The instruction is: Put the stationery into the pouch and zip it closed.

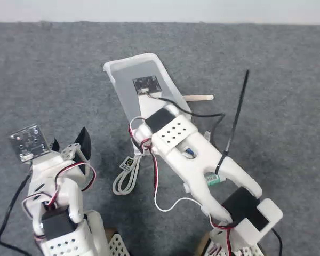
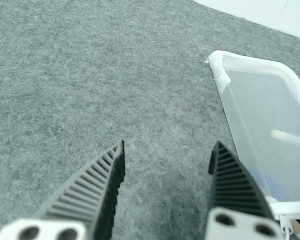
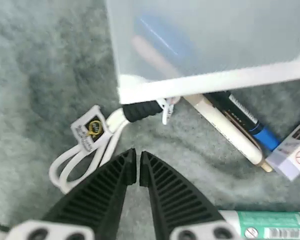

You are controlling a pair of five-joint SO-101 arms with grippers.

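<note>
Now, right gripper (image 3: 137, 161): we see its 2 ribbed fingers drawn together with only a sliver of gap and nothing held between them; it hangs low over the felt, just short of the pouch's near end.
Left gripper (image 2: 170, 150): its fingers stand wide apart and empty, over bare felt, with the pouch off to one side and well clear of it.
Zip pull (image 3: 142, 111): a small white pull sits at the pouch's white zip edge, near the right gripper's tips but not touching them.
Cord (image 3: 112, 120): a white loop runs out of a black wrap near the right gripper and carries a small tag (image 3: 90, 131).
Pouch (image 3: 205, 45): translucent and lying flat on the grey felt (image 1: 42, 80); blurred blue and pale shapes show through its wall, so we judge that some items are already inside.
Stationery outside: a pen (image 3: 247, 122) with a blue band, a pale stick (image 3: 225, 129) and a small box (image 3: 292, 150) lie together just beside the zip edge; we cannot tell whether the pen and stick are partly tucked in.
Step in hand: we judge the loading unfinished, so zipping is not yet due.
Next move: in our view it calls for the right fingers to part and settle squarely across 1 slim item, with the left gripper brought in to steady the pouch.
</note>
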